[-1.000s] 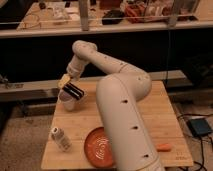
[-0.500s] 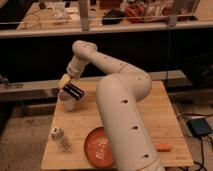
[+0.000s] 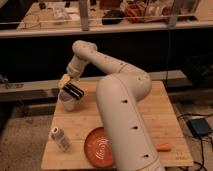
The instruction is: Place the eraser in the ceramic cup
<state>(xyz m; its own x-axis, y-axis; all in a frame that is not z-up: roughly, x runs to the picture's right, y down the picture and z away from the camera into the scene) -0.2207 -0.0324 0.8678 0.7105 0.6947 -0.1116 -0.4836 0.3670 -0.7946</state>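
Note:
The off-white ceramic cup (image 3: 67, 103) stands upright at the back left of the wooden table (image 3: 165, 110). My gripper (image 3: 69, 86) hangs right above the cup's rim, with the arm reaching in from the right. A dark block with a light stripe, which looks like the eraser (image 3: 75, 91), sits at the gripper's end and touches or just overlaps the cup's rim. A pale yellow part (image 3: 64, 81) shows beside it. I cannot tell whether the block is held or resting on the cup.
A small white labelled bottle (image 3: 59, 138) stands at the front left. A flat orange plate (image 3: 98, 146) sits at the front, partly behind my arm. A small orange object (image 3: 164, 147) lies at the front right. A dark shelf runs behind the table.

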